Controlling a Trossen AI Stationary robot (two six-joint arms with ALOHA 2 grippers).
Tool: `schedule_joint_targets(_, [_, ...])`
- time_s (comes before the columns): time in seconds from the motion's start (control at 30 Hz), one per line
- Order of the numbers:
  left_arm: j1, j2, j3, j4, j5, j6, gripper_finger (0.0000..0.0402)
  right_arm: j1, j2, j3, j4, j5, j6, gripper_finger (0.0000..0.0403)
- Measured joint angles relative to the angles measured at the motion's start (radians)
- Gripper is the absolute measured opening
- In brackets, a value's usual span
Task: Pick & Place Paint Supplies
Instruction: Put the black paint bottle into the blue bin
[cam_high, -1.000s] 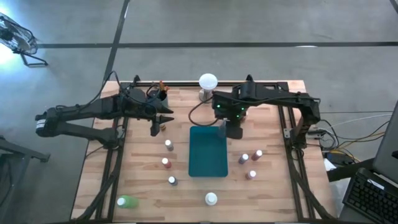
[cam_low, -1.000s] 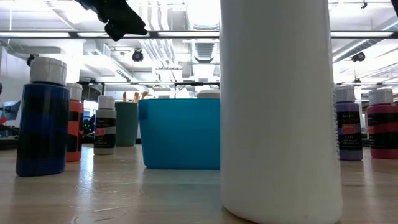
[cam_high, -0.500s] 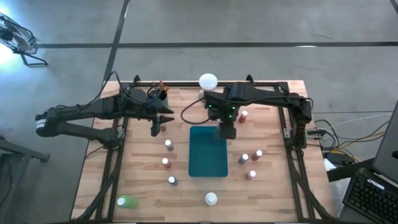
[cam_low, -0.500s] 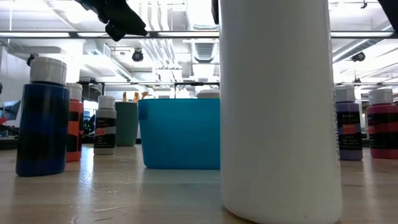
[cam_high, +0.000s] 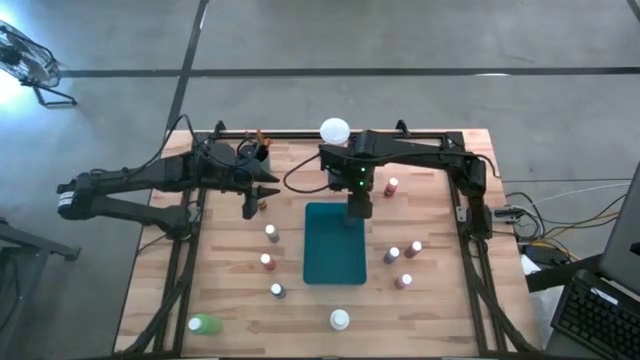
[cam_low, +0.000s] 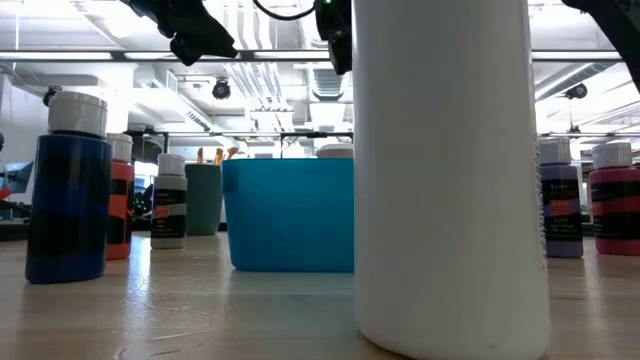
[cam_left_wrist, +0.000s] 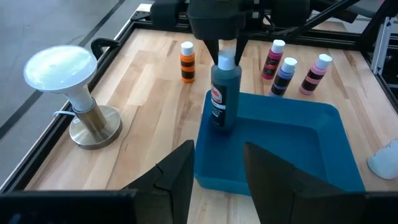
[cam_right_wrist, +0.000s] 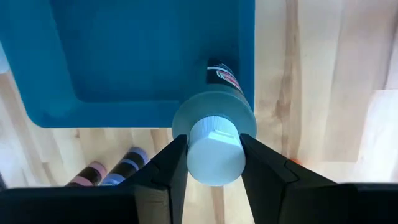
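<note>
The right gripper (cam_right_wrist: 213, 163) is clenched on the white cap of a dark blue bottle (cam_left_wrist: 223, 99), holding it upright over the far rim of the teal tray (cam_left_wrist: 292, 134), seemingly to set it inside. The left gripper (cam_high: 252, 203) waits spread over the bench's (cam_high: 230, 285) far left, apparently holding nothing.

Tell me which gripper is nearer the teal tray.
Right. The right gripper hangs over the teal tray's far edge, shut on a dark bottle; the left gripper hovers off to the tray's left side.
</note>
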Motion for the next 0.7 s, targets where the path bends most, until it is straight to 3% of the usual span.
schedule_joint_targets(0.7, [0.0,0.0,0.0,-0.001,0.0,-0.009,0.0142,-0.02,0.007,-0.047,0.048,-0.009,-0.033,0.0116])
